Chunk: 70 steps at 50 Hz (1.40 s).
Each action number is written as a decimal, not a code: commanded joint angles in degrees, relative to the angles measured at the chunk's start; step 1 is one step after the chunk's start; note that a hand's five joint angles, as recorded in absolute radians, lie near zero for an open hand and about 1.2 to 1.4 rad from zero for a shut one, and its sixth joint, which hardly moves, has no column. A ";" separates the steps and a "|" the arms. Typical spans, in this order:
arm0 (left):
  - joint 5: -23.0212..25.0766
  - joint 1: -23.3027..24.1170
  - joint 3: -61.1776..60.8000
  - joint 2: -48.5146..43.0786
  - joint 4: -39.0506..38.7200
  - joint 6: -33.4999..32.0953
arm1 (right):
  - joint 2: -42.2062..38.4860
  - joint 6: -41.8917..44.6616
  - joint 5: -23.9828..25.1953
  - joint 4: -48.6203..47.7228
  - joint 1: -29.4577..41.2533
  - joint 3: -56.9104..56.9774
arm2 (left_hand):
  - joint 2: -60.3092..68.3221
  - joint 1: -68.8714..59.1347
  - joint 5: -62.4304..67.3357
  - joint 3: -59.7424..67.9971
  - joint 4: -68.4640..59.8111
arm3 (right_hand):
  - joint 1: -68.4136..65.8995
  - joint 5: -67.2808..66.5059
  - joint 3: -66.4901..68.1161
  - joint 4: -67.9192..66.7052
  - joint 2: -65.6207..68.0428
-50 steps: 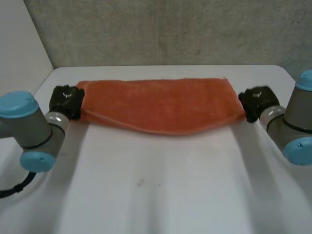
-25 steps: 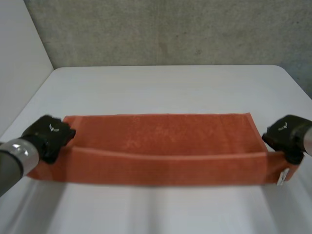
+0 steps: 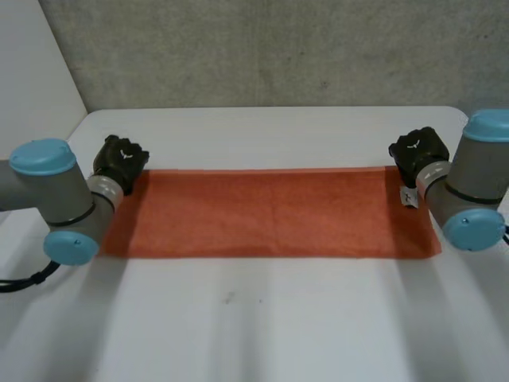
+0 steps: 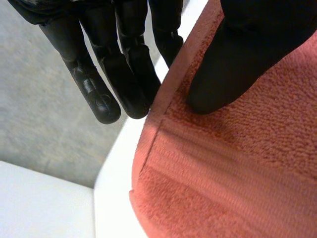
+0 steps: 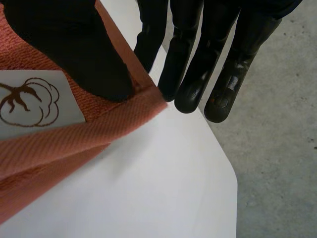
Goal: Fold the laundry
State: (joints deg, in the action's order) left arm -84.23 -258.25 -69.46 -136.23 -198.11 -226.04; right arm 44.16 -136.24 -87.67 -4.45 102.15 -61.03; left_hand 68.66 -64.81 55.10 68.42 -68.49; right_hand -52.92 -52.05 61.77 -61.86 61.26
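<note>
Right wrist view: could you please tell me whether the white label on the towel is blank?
No, the white label on the orange towel carries a brown drawing of a cotton boll.

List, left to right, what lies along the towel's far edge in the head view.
left arm → left hand → orange towel → right hand → right arm

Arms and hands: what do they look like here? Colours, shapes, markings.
Left arm and right arm: grey tubular joints with round light-blue caps, silvery wrists. Left hand and right hand: black, a small pale mark on each back. Fingers thick and round-tipped, with oval insets at the tips.
</note>
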 commanded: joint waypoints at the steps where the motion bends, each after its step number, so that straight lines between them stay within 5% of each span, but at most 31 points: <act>1: 0.47 2.75 -0.94 -0.27 -7.81 0.07 | -2.59 -0.95 -2.23 -0.82 2.08 1.09 | -58.66 54.81 -55.10 -58.42 58.49 | 42.92 52.05 -51.77 51.86 -51.26; 12: 0.21 3.81 -10.86 6.84 -10.98 0.77 | 11.36 -13.51 -0.32 -3.02 1.38 -9.27 | -58.66 54.81 -55.10 -58.42 58.49 | 42.92 52.05 -51.77 51.86 -51.26; 24: 0.29 5.04 -28.00 19.94 -10.98 6.99 | 21.93 -16.43 4.70 1.71 -3.36 -24.39 | -58.66 54.81 -55.10 -58.42 58.49 | 42.92 52.05 -51.77 51.86 -51.26; 36: -0.41 5.57 -31.27 21.79 -11.24 25.72 | 21.23 -15.72 9.26 5.16 -8.72 -30.38 | -58.44 54.60 -54.89 -58.20 58.28 | 16.44 25.57 -25.29 25.39 -24.79; 70: -0.32 6.18 -32.50 21.62 -11.24 25.91 | 14.64 -15.55 11.82 2.43 -11.71 -29.68 | -58.61 54.77 -55.06 -58.37 58.45 | 5.01 14.14 -13.86 13.95 -13.35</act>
State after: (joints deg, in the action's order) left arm -84.55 -252.10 -101.88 -114.61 -209.36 -200.06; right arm 59.83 -151.90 -75.77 -2.03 90.52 -91.09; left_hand 11.42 -11.28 2.50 11.93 -11.63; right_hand -29.74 -23.77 34.89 -34.89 34.52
